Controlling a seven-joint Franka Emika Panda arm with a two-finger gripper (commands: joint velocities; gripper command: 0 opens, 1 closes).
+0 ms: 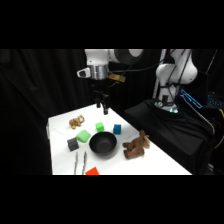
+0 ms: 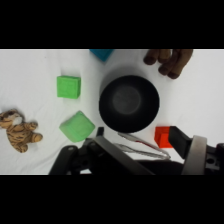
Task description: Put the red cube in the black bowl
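The gripper (image 1: 102,106) hangs high above the tabletop (image 1: 160,162), over its middle and well above the black bowl (image 1: 103,144), and carries nothing. The step in hand is judged to be the approach to the red cube (image 1: 92,171), so nothing of the task is done yet. The red cube sits on the tabletop at the near edge, on the camera side of the black bowl and a little to its left, near but not touching the rim. Metal tongs (image 1: 80,162) lie just beside the cube, between it and the dark grey cube (image 1: 73,144). To do the step well, bring the gripper toward the near edge, centre it over the red cube, and turn the fingers so that they come down on two opposite faces without catching the tongs or the bowl rim. Once lifted, the cube needs only a short carry back to the bowl, whose interior is empty. In the side view the red cube is cut by the lower edge of the picture, so only its top shows. In the wrist view the red cube (image 2: 162,136) is partly covered by the gripper's black linkage, and the tongs (image 2: 145,148) overlap the rim of the black bowl (image 2: 129,103). The fingers are spread wide apart. A teal block and a brown plush toy are cut off at the wrist view's top.
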